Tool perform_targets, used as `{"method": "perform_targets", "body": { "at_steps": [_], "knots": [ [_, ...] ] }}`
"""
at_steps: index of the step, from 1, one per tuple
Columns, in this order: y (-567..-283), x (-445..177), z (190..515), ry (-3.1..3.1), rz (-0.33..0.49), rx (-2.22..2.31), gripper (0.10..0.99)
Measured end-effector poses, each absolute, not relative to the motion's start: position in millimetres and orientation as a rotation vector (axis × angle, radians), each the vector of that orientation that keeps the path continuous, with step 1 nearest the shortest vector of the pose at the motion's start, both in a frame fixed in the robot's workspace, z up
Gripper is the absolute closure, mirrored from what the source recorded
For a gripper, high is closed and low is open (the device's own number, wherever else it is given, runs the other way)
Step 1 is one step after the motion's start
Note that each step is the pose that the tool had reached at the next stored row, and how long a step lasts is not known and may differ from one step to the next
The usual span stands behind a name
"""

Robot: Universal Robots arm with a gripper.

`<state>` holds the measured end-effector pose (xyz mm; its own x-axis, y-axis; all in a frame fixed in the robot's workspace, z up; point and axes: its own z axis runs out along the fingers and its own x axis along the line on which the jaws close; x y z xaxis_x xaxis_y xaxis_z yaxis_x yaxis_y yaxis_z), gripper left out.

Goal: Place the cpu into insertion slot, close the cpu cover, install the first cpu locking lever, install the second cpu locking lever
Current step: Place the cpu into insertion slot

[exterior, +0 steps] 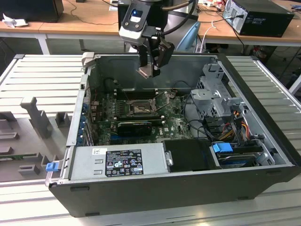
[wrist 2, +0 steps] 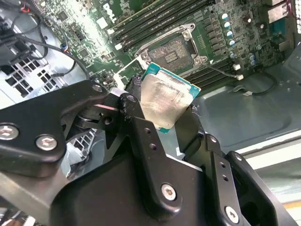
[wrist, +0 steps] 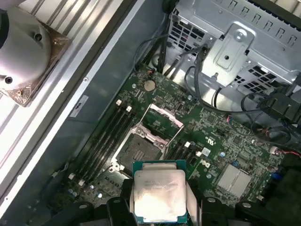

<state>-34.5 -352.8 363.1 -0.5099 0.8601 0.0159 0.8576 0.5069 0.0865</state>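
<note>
While the end effector [wrist: 159,203] clamps the cpu [wrist: 159,190], its face tilts above the insertion slot [wrist: 139,151].

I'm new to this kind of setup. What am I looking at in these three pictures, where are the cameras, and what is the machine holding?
The machine is a single robot arm. Its gripper hangs over an open desktop computer case that lies on a ribbed metal table. The exterior view looks at the whole case from off the arm. Both wrist views come from cameras riding on the arm, looking down past the gripper. The gripper is shut on the cpu, a small square chip with a silvery face, held in the air above the motherboard. Below it the insertion slot has no chip in it, and the cpu cover stands flipped open.
</note>
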Motion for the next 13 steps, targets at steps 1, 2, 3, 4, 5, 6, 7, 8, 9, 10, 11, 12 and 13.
{"method": "perform_targets", "body": {
  "at_steps": [1,2,3,4,5,6,7,8,9,10,11,12,13],
  "knots": [
    [-352.8,-34.5,362.6,2.686,0.129,1.566,0.557],
    [-352.8,-34.5,362.1,2.673,0.128,1.587,0.557],
    [-352.8,-34.5,361.0,2.649,0.128,1.624,0.557],
    [-352.8,-34.5,360.5,2.635,0.127,1.645,0.557],
    [-352.8,-34.5,359.9,2.621,0.127,1.667,0.557],
    [-352.8,-34.5,358.8,2.592,0.126,1.71,0.557],
    [-352.8,-34.5,358.0,2.566,0.125,1.745,0.557],
    [-352.8,-34.5,357.7,2.551,0.125,1.766,0.557],
    [-352.9,-34.5,357.4,2.537,0.124,1.785,0.557],
    [-352.9,-34.5,356.9,2.512,0.123,1.818,0.557],
    [-352.8,-34.5,356.5,2.491,0.123,1.846,0.557],
    [-352.8,-34.5,356.2,2.478,0.122,1.862,0.557],
    [-352.8,-34.5,355.5,2.434,0.121,1.917,0.557]
  ]
}}
